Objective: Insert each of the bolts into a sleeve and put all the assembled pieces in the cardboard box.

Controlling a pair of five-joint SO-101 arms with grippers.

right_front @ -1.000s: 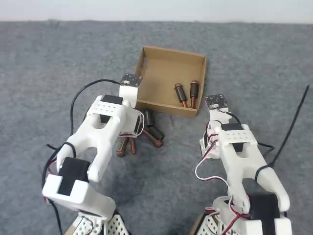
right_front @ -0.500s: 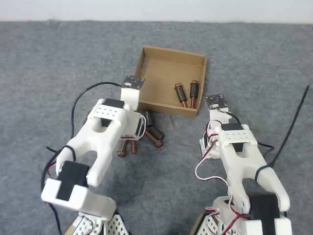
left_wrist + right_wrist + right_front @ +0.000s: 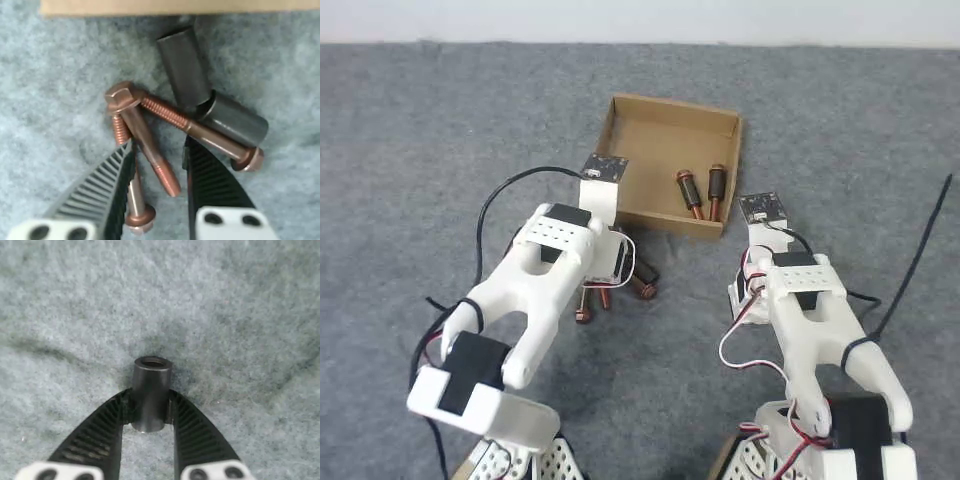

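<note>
My left gripper (image 3: 157, 147) is open, low over a pile on the grey carpet, its fingers on either side of a copper bolt (image 3: 145, 140). A second bolt (image 3: 200, 132) lies crossed under that one, and a third bolt (image 3: 132, 195) lies by one finger. Two dark sleeves (image 3: 184, 67) (image 3: 235, 120) lie just beyond, near the cardboard box (image 3: 660, 218). Two assembled pieces (image 3: 688, 192) (image 3: 717, 188) lie inside the box. My right gripper (image 3: 150, 400) is shut on an upright dark sleeve (image 3: 151, 385) just above the carpet.
The left arm (image 3: 560, 260) covers most of the pile in front of the box's near left corner. The right arm (image 3: 800, 290) sits in front of the box's near right corner. Open carpet lies between the arms and all around the box.
The left arm has swung right, over the pile. The bolts seen beside it now lie slightly further right. The right arm has not moved.
</note>
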